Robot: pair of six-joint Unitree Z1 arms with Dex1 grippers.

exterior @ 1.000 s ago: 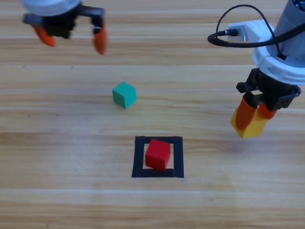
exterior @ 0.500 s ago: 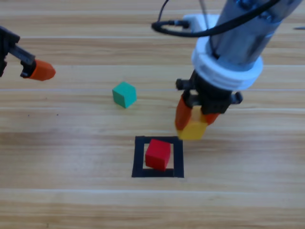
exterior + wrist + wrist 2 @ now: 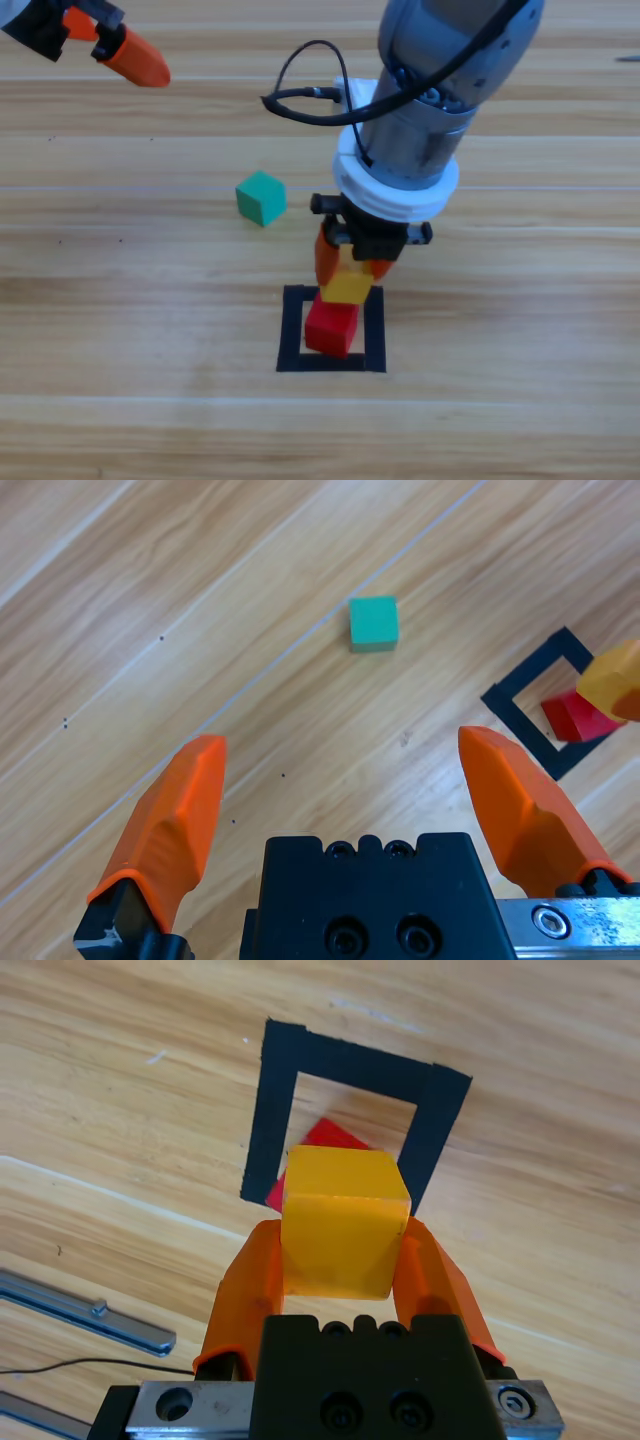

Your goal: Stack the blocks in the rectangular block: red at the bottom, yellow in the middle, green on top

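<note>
Right gripper point(image 3: 349, 266) is clamped on the yellow cube point(image 3: 348, 286), one jaw on each side face, over the tape square's far edge and just above the red cube point(image 3: 331, 328). Can't tell from the high view whether yellow is touching red yet.

Risks, my read:
- Offset. In the right wrist view the yellow cube point(image 3: 341, 1222) covers most of the red cube point(image 3: 318, 1148), but red peeks out on one side, so the two aren't centred. Release like this and yellow lands overhanging, may tip off.
- Red looks rotated relative to the tape and to yellow. Mismatched faces mean less support.
- Coming down hard or off-axis could shove red onto the tape or out of the square.
- Jaws opening unevenly could drag yellow sideways.

Containers: the black tape square point(image 3: 291, 330) holds only the red cube, sitting inside the outline, nearer its left side. Yellow isn't resting in it yet.

Green cube point(image 3: 261, 198) sits on bare table, far-left of the square, well apart, untouched.

Left gripper point(image 3: 95, 40) waits at the far-left corner, jaws spread wide, nothing in them.
</note>
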